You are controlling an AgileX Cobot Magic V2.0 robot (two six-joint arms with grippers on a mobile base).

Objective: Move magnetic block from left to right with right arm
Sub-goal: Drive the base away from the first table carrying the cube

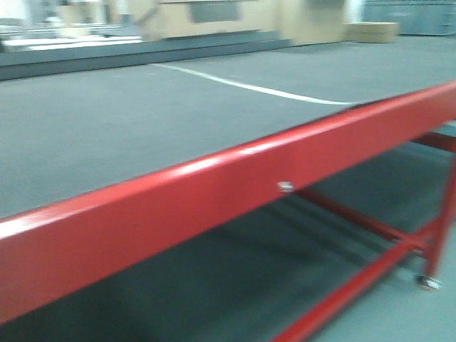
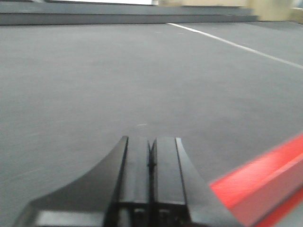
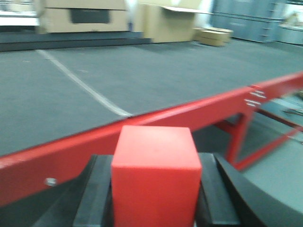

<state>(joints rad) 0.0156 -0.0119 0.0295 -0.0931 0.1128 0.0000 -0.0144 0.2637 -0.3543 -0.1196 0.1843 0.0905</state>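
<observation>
The magnetic block, a plain red cube, fills the lower middle of the right wrist view. My right gripper is shut on it, one black finger pressed against each side. It hangs in front of the table's red front rail, higher than the grey top. In the left wrist view my left gripper is shut with nothing in it, its jaws pressed together well above the grey tabletop near the red edge. Neither gripper nor the block shows in the front view.
The table has a grey mat with a white line across it and a red frame with legs and cross bars below. Brown cardboard boxes stand beyond the far edge.
</observation>
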